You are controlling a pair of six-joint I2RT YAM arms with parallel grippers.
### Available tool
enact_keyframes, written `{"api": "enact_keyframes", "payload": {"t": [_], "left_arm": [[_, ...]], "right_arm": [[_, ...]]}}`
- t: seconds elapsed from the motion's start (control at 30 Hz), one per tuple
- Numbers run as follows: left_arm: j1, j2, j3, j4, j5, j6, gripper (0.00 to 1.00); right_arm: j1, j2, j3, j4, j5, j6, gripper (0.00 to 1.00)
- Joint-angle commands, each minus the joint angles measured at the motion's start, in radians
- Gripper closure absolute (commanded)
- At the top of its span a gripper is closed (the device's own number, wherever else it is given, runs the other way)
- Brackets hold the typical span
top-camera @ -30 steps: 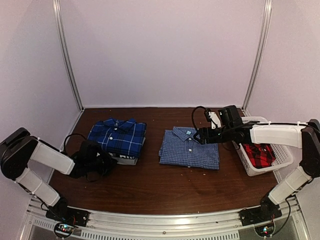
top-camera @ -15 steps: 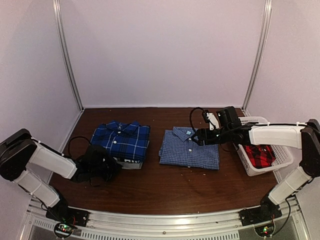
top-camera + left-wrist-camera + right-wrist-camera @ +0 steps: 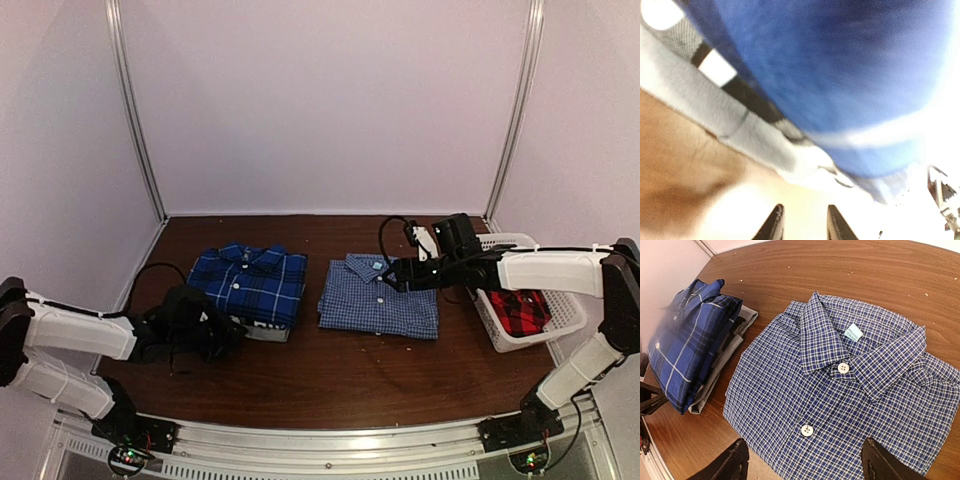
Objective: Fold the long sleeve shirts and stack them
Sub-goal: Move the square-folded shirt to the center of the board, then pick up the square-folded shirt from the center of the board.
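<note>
The dark blue plaid shirt (image 3: 250, 285) lies folded at the left-centre of the tabletop (image 3: 350, 380), on top of a grey folded garment (image 3: 264, 328) whose edge shows under its near side. This small pile now sits farther right than it did a second ago, closer to the blue-and-white fine check shirt (image 3: 380, 298), though the two are apart, with bare wood between them. The left tool (image 3: 228, 335) is at the pile's near left corner. A second ago it was clenched; now, in its own blurred close view, its fingers stand a little apart with nothing between them, so it looks released. That suggests the nudge or placement of the plaid shirt is finished and the left arm is letting go. The fine check shirt lies folded, collar up and buttons showing, at the centre of the tabletop. The right tool (image 3: 400, 272) hovers over its collar end with its jaws spread wide, grasping nothing, much as before. The red-and-black plaid shirt (image 3: 520, 310) is in the white basket (image 3: 505, 240) at the right, so by the look of it one stacking move and one whole fold remain.
</note>
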Motion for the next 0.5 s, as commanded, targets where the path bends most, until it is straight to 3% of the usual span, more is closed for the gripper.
{"api": "enact_keyframes", "payload": {"t": [0.0,0.23,0.47], "left_arm": [[-0.008,-0.121,0.025,-0.190,0.009,0.109,0.68],[-0.012,-0.255,0.168,-0.362,0.009,0.350,0.61],[-0.013,-0.084,0.452,-0.417,0.070,0.616,0.55]], "right_arm": [[0.005,0.012,0.011,-0.001,0.016,0.019,0.21],[0.005,-0.001,0.011,-0.020,0.071,0.038,0.21],[0.003,-0.024,0.005,-0.040,0.139,0.070,0.21]]}}
